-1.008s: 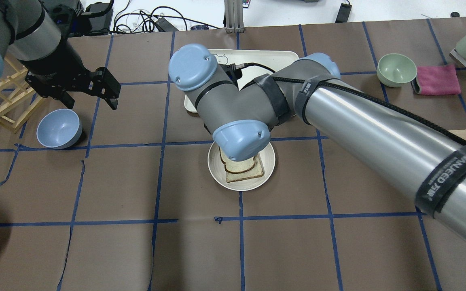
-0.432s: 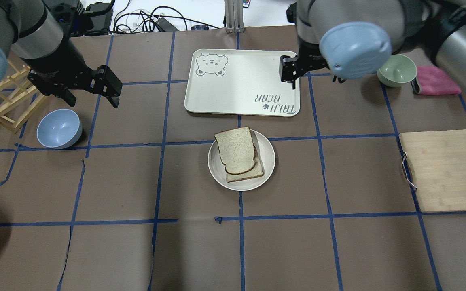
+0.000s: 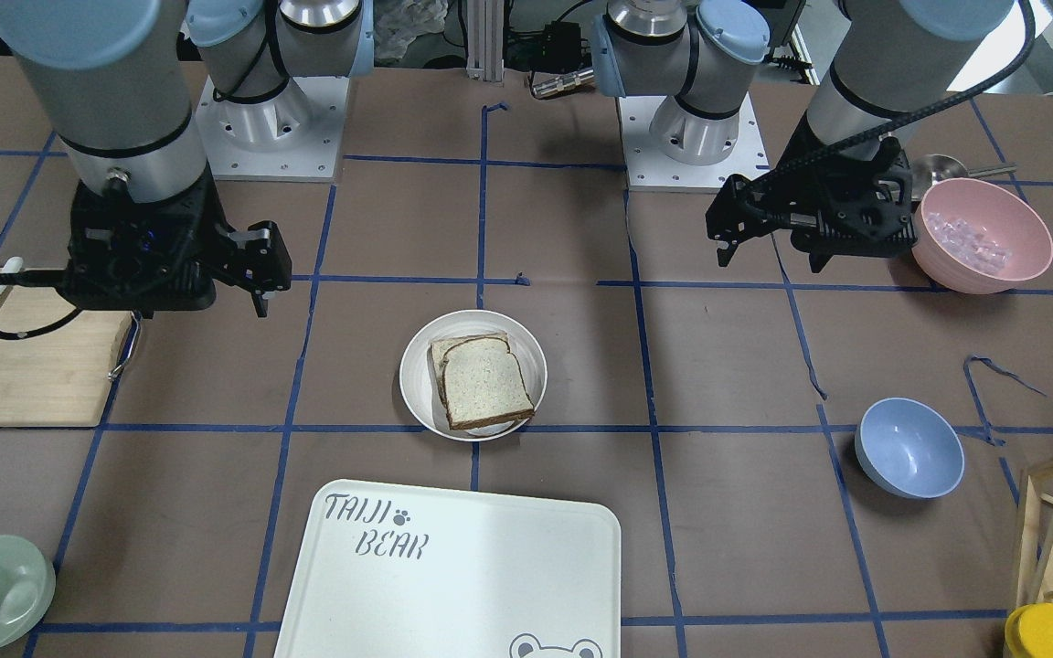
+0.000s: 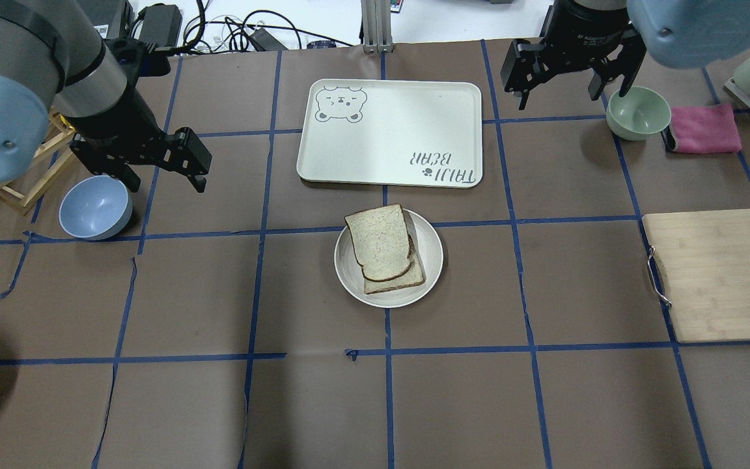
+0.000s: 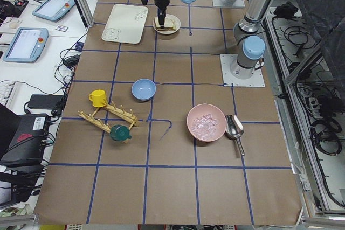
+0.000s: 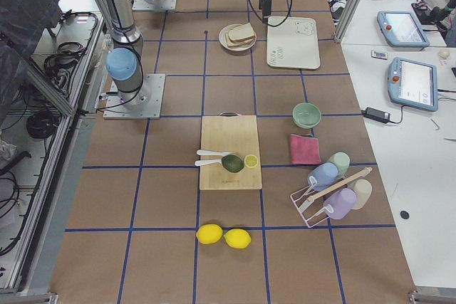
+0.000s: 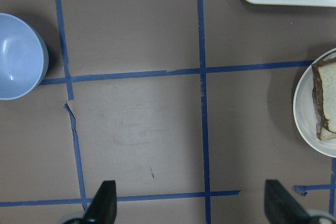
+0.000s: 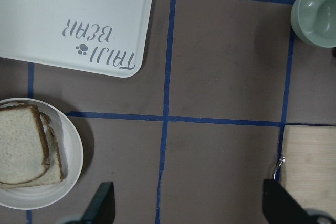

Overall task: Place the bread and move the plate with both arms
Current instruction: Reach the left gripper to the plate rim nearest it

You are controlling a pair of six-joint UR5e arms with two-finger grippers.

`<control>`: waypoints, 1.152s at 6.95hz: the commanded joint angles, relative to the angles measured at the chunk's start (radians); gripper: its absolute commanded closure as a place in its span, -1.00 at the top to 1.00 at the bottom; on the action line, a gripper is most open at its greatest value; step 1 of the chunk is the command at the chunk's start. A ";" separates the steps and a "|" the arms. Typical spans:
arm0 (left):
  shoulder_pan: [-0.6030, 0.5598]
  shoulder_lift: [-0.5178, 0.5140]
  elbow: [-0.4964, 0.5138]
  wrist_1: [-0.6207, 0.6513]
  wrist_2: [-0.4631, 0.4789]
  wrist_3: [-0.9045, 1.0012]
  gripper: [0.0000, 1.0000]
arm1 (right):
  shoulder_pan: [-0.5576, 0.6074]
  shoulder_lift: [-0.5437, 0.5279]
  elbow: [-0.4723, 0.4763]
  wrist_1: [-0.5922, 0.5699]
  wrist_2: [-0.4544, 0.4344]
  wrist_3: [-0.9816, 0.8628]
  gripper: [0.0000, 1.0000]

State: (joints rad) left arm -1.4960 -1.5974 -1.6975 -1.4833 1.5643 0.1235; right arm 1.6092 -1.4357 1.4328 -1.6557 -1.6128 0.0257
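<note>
The bread (image 4: pixel 380 242), a dark-crusted slice with a rounded top, lies on a squarer, paler slice (image 4: pixel 407 279) on the round cream plate (image 4: pixel 432 260) at the table's middle. Bread (image 3: pixel 487 384) and plate (image 3: pixel 415 384) also show in the front view. My left gripper (image 4: pixel 166 182) is open and empty, above the table well left of the plate; its wrist view shows the plate's rim (image 7: pixel 304 111) at the right edge. My right gripper (image 4: pixel 565 98) is open and empty, high at the far right near the green bowl; its wrist view shows plate (image 8: pixel 72 167) and bread (image 8: pixel 18 145) at lower left.
The "TAIJI BEAR" tray (image 4: pixel 389 133) lies just beyond the plate. A blue bowl (image 4: pixel 95 207) sits under my left arm, beside a wooden rack (image 4: pixel 7 185). A green bowl (image 4: pixel 638 112) and pink cloth (image 4: pixel 704 129) are at the far right. A cutting board (image 4: pixel 713 277) lies right of the plate.
My right arm has lifted off the plate and swung to the far right, leaving the bread on the paler slice. My left gripper has shifted slightly nearer and to the right.
</note>
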 commanded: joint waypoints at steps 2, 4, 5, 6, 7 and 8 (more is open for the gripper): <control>-0.074 -0.097 -0.184 0.360 -0.148 -0.149 1.00 | -0.003 -0.037 0.015 -0.001 0.027 0.068 1.00; -0.166 -0.163 -0.209 0.419 -0.141 -0.215 0.93 | -0.005 -0.043 0.050 -0.002 0.033 0.066 1.00; -0.190 -0.200 -0.209 0.438 -0.141 -0.222 0.73 | -0.005 -0.043 0.051 -0.002 0.031 0.066 1.00; -0.196 -0.246 -0.209 0.484 -0.150 -0.240 0.53 | -0.005 -0.043 0.051 -0.002 0.033 0.066 1.00; -0.205 -0.278 -0.209 0.498 -0.151 -0.257 0.53 | -0.005 -0.042 0.051 -0.004 0.033 0.066 1.00; -0.239 -0.306 -0.211 0.500 -0.150 -0.280 0.53 | -0.005 -0.042 0.052 -0.004 0.030 0.066 1.00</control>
State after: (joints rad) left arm -1.7046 -1.8662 -1.9070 -0.9947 1.4147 -0.1313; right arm 1.6045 -1.4777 1.4836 -1.6592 -1.5809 0.0920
